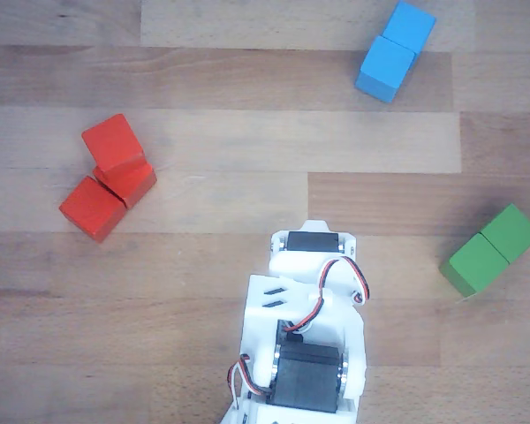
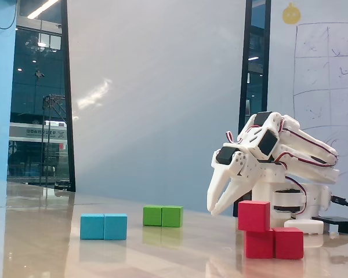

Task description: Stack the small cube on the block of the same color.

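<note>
The small red cube [image 1: 113, 141] [image 2: 254, 215] rests on top of one half of the red two-cube block [image 1: 94, 208] [image 2: 288, 243], turned a little against it. In the fixed view my gripper [image 2: 216, 211] hangs with its fingers pointing down, just left of the stack and about level with the small cube, not touching it. Its jaws are shut and hold nothing. In the other view only the folded white arm [image 1: 307, 300] shows at the bottom centre, well right of the red stack, and the fingertips are hidden beneath it.
A blue double block [image 1: 395, 50] [image 2: 104, 226] lies at the top right of the other view. A green double block [image 1: 492, 249] [image 2: 162, 216] lies at the right, close to the arm. The table is light wood planks.
</note>
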Robot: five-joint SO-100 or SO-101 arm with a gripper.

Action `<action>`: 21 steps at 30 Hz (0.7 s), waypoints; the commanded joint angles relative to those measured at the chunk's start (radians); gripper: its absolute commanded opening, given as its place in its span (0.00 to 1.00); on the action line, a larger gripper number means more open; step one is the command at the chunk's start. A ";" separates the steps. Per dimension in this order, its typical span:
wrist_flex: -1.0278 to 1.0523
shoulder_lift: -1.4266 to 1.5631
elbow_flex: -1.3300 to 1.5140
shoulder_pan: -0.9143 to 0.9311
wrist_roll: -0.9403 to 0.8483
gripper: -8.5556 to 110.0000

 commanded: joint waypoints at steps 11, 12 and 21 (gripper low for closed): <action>0.014 0.037 -0.035 0.000 0.005 0.07; 0.014 0.037 -0.035 0.000 0.005 0.07; 0.014 0.040 -0.029 -0.003 0.003 0.07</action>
